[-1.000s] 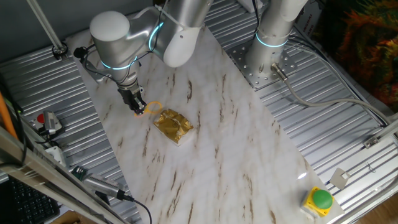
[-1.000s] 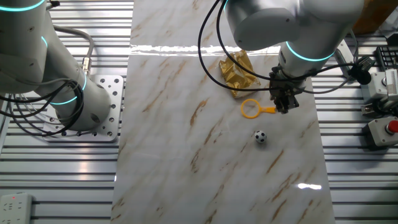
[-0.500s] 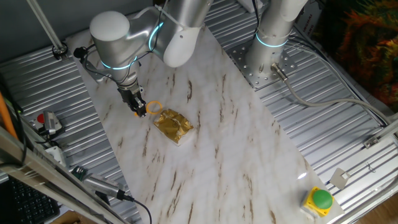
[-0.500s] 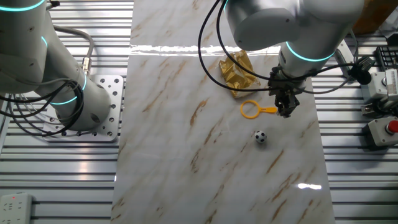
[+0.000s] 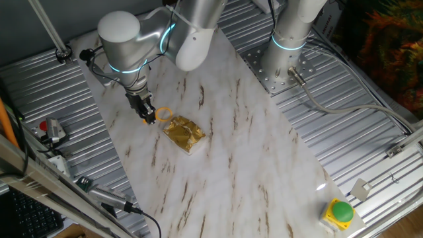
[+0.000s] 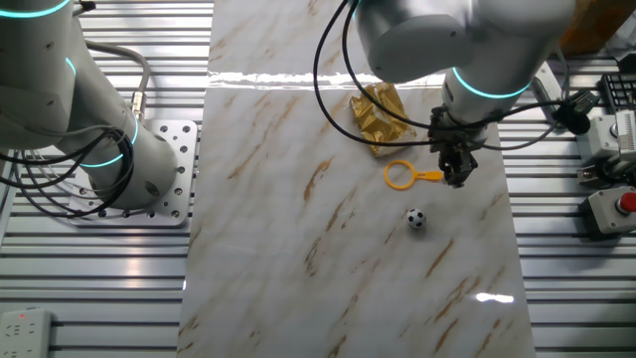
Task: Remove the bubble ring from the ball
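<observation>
Bubble ring [image 6: 401, 175] lies flat on the bench [image 6: 298, 259], loop well clear of the ball [image 6: 416, 218]; end effector [image 6: 455, 179] pinches its handle tip, apparently to drag it.

On the desk [image 6: 298, 249], in the other fixed view, the bubble ring [image 6: 403, 176] lies flat with its handle pointing to 3 o'clock, where the claw [image 6: 455, 179] stands at the handle's end; the ball [image 6: 415, 219] sits apart from the loop at its 5 o'clock, outside it; the foil packet [image 6: 379, 117] lies near the loop at its 11 o'clock. In one fixed view the claw [image 5: 149, 118] is at 9 o'clock of the ring [image 5: 162, 113], and the packet [image 5: 184, 134] at the ring's 4 o'clock.
</observation>
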Action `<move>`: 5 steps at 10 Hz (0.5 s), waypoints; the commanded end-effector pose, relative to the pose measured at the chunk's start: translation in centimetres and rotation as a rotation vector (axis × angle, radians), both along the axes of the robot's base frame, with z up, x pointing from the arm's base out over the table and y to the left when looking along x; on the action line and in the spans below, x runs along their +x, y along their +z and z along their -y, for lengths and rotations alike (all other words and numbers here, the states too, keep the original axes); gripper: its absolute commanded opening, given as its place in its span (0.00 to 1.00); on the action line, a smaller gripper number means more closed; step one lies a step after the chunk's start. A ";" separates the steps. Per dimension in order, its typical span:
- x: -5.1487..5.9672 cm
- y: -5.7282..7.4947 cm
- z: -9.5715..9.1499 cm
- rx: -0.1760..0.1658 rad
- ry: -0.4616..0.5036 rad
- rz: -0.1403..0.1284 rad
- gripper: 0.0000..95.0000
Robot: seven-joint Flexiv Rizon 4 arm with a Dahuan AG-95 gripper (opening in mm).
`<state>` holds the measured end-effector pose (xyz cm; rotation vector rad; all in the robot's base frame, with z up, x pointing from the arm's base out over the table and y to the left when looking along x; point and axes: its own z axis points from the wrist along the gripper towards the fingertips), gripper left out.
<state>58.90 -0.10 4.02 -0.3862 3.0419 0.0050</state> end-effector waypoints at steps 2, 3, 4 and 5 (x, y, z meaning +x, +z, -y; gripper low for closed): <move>-0.4 1.7 -0.1 -0.009 -0.016 0.004 0.60; -0.6 2.7 -0.3 -0.009 -0.022 0.006 0.60; -0.8 3.4 -0.5 -0.010 -0.024 0.006 0.60; -0.9 3.8 -0.5 -0.007 -0.024 0.019 0.60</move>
